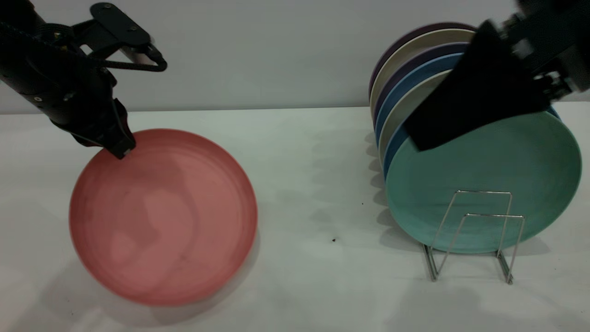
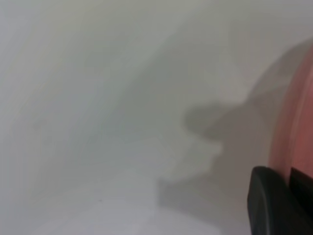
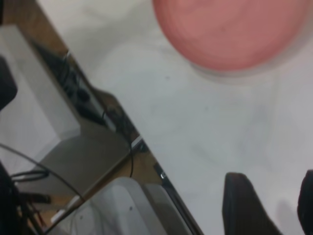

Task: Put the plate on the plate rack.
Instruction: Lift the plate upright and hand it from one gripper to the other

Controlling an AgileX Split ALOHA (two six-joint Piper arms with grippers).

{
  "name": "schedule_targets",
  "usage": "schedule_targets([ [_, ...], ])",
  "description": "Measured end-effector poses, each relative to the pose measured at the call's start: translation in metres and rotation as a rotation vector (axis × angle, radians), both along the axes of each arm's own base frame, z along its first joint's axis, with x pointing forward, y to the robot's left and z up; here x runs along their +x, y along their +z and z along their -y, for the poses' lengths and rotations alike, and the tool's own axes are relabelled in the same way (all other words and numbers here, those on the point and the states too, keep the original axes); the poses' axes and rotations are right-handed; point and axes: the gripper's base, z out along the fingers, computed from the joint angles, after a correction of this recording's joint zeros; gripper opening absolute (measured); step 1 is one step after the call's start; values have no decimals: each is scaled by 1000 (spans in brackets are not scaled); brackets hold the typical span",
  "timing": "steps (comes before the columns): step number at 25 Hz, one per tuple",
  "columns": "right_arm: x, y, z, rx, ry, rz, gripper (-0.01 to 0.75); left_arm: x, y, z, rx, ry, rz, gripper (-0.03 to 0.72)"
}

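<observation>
Left gripper (image 1: 120,150) angled down, pinching the plate (image 1: 163,216) at its far rim — right gripper (image 1: 465,110) hangs over the plate rack (image 1: 474,230), fingers parted.

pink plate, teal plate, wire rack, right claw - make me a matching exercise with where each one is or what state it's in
Column one:
1. pink plate
2. teal plate
3. plate rack
4. right claw

Column two:
A. raised in the air above the row of standing plates, open and holding nothing
B. silver wire loops at the table's right, front slot unfilled
C. tilted up off the table at the left, far rim pinched by the left claw
D. standing on edge at the front of the row

Pairs: 1-C, 2-D, 3-B, 4-A
</observation>
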Motion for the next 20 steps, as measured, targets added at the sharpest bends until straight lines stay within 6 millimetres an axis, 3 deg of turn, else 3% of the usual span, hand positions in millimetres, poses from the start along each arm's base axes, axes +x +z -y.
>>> schedule_targets([
  [12,6,-11,-3,-53,19,14,297,-6,3,10,-53,31,-30,14],
  [20,6,-11,-3,-55,14,18,297,-6,4,16,-210,184,-67,15],
])
